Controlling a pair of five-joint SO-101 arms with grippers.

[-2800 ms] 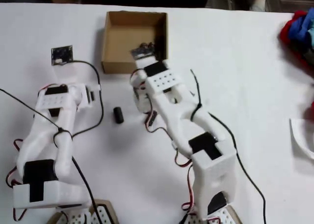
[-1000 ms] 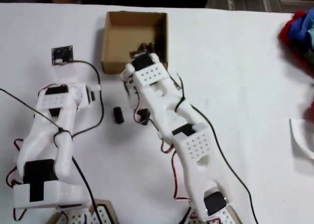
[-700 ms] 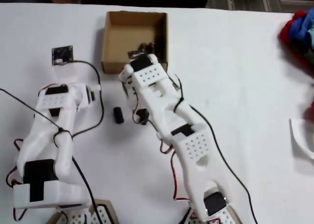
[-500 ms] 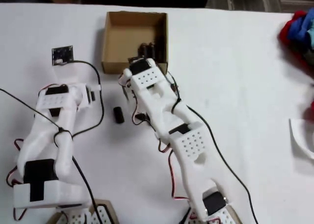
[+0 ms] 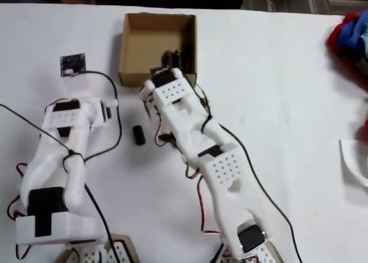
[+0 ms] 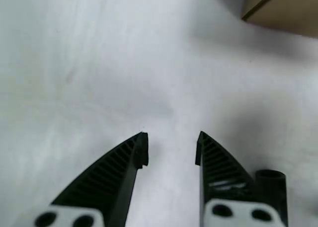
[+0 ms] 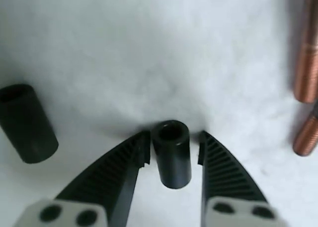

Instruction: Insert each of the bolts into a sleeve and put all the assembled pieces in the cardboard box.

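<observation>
Swung leftward since the earlier frame, the right arm (image 5: 190, 125) has its wrist in the upper centre of the high view, just below the cardboard box (image 5: 138, 79). The right gripper (image 7: 172, 138) is narrowly parted around a black sleeve (image 7: 172, 160), its fingers just beside it. Two copper bolts (image 7: 305, 48) lie near. The left gripper (image 6: 170, 142) hangs parted and empty. The step in hand looks like grasping the sleeve, and next the fingers should close squarely so it does not slip.

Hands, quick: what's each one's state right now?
Left hand: open, holding nothing.
Right hand: open, straddling a black sleeve, not clamped on it.
</observation>
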